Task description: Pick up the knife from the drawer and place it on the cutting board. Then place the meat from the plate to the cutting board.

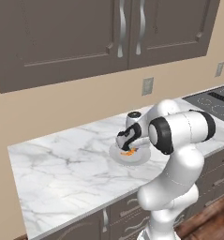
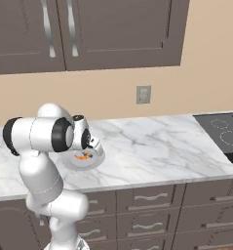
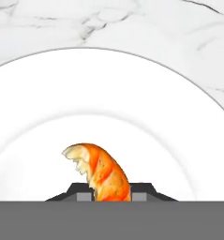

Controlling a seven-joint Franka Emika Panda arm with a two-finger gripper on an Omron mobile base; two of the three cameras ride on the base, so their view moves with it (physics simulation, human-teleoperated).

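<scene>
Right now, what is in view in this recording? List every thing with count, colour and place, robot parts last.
meat: one, orange with a reddish tint, on the plate, between the tool's fingertips.
plate: one, pale white, on the counter near its front edge.
counter: one, white marble with grey veins, over the lower drawers.
upper cabinets: taupe-grey doors with wavy silver handles, on the wall above the counter.
wall outlet: one in the right base view, grey, on the beige wall.
cooktop: one, dark, at the counter's right end.
lower drawers: several, taupe-grey, silver handles, all shut.
tool: one, dark fingertips flanking the meat, low over the plate.
</scene>
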